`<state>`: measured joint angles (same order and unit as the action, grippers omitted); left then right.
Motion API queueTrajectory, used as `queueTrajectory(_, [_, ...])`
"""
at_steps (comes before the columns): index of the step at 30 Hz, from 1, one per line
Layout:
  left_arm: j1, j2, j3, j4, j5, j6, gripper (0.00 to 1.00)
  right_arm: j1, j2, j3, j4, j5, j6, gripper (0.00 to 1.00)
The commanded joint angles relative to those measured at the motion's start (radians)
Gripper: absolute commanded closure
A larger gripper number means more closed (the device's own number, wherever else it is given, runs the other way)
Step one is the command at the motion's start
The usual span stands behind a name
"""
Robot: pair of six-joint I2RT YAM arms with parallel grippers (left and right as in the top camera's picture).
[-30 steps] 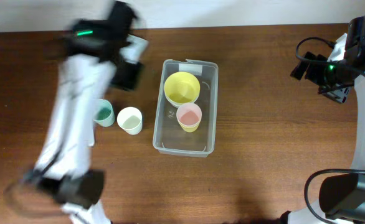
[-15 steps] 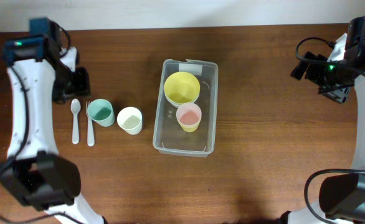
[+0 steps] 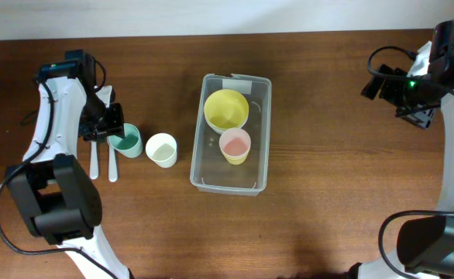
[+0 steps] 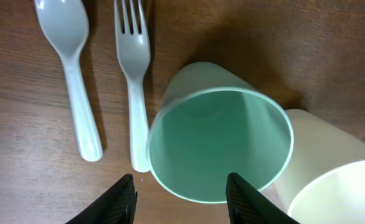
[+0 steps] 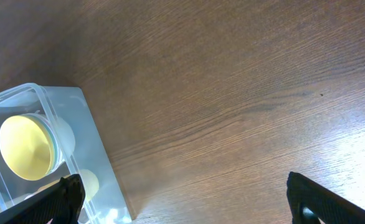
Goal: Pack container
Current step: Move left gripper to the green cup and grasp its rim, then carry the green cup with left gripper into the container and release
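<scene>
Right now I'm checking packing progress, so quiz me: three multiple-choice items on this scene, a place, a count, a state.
1. Where is the yellow bowl? A) in the container B) on the bare table C) in a gripper's jaws
2. How many cups stand outside the container? A) one B) two C) four
3. The left gripper is: A) shut on a rim B) out of view C) open at the green cup
Answers: 1 A, clear walls surround it; 2 B, green cup and cream cup stand left of it; 3 C, its fingers stand apart.
</scene>
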<state>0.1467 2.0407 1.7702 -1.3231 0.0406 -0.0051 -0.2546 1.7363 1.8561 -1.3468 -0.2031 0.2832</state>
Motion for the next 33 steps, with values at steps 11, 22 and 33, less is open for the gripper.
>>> queueTrajectory(11, [0.007,0.007,-0.121,0.117,-0.056,-0.033,0.53,-0.001,-0.007,0.008,0.000,0.002,-0.006,0.01])
queueTrajectory(22, [0.007,0.007,-0.120,0.171,-0.055,-0.032,0.99,-0.001,-0.007,0.008,0.000,0.002,-0.006,0.01])
queueTrajectory(33, [0.007,-0.026,0.002,0.094,-0.045,-0.032,0.99,-0.001,-0.007,0.008,0.000,0.002,-0.006,0.01])
